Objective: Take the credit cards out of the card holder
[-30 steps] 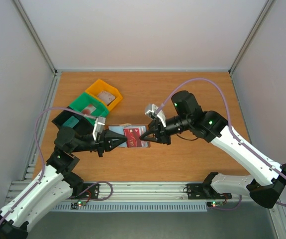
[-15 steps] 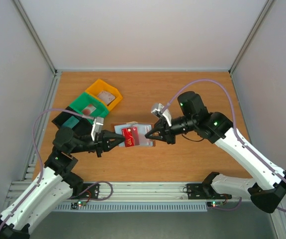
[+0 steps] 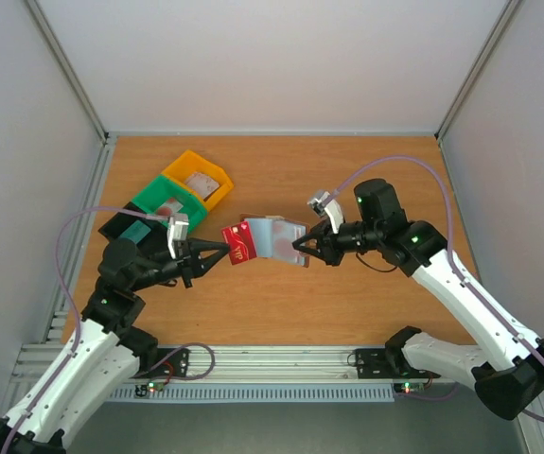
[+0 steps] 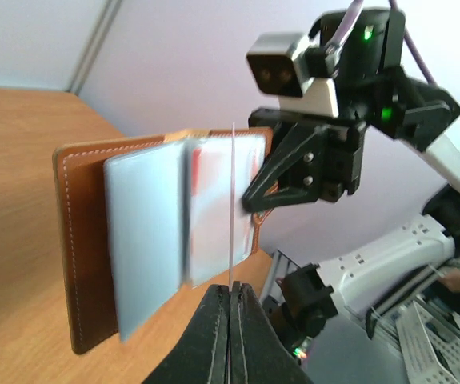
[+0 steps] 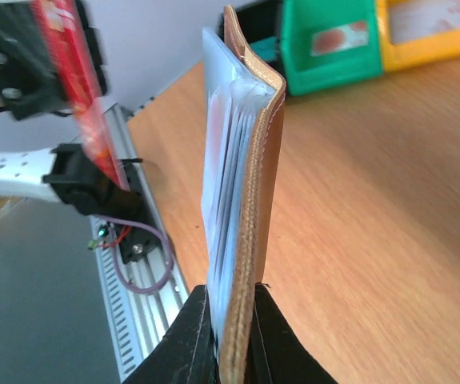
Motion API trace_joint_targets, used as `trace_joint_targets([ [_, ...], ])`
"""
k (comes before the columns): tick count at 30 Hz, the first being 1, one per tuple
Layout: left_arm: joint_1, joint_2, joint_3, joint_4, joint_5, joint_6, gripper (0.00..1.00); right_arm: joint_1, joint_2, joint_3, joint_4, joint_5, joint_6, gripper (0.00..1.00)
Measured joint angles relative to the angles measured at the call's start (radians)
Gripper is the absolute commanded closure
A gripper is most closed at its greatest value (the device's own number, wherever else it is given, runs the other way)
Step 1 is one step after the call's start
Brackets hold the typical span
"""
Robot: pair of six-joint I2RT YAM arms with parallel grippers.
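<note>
Left pincer (image 3: 217,253): clenched on a red card (image 3: 238,244), held in the air.
Card: just left of the holder (image 3: 273,236), apart from it.
Right pincer (image 3: 302,244): grasping the holder's edge; holder open, raised above the surface (image 3: 347,170).

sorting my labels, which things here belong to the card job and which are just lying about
Part of the job:
- card holder, gripped by the right pincer
- red credit card, gripped by the left pincer

Lying about:
- green bin
- yellow bin
- dark bin
</note>
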State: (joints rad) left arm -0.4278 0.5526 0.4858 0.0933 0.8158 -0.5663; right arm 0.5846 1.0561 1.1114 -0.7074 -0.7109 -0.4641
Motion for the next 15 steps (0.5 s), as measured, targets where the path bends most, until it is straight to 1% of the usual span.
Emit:
trace_joint_targets([
  [5, 0.056, -0.011, -0.006, 0.005, -0.048, -0.045, 1.00, -0.067, 0.020, -0.060, 0.040, 0.015, 0.067, 0.99],
  [9, 0.101, -0.030, -0.017, -0.008, -0.084, -0.087, 1.00, -0.083, 0.041, -0.062, 0.070, 0.026, 0.106, 0.99],
  [15, 0.141, -0.070, -0.017, -0.093, -0.130, -0.123, 1.00, -0.085, 0.066, -0.062, 0.085, 0.068, 0.180, 0.99],
])
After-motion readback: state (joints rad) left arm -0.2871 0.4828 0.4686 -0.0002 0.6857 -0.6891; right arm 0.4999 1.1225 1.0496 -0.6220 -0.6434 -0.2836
